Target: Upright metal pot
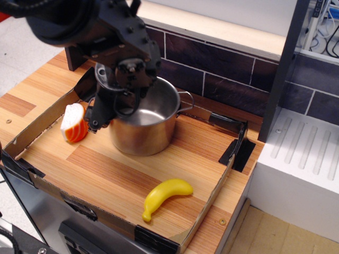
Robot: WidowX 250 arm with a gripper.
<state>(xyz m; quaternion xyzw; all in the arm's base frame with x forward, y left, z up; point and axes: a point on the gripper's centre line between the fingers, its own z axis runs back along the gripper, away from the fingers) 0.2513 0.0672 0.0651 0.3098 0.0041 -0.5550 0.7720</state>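
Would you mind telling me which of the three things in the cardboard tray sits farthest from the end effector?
The yellow banana, lying alone near the tray's front edge. The metal pot is right at the end effector, and the orange-and-white piece lies just beside it.

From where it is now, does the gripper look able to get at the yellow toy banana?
Probably yes: the yellow toy banana lies alone on open wood, nothing over it, though the gripper is at the shiny metal pot.

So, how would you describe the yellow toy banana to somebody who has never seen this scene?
Find the shallow cardboard tray on the wooden counter. Inside it, near the front edge, the yellow plastic toy banana lies alone on the wood. It is curved and plain yellow, unlike the shiny steel pot and the orange-and-white striped toy further back.
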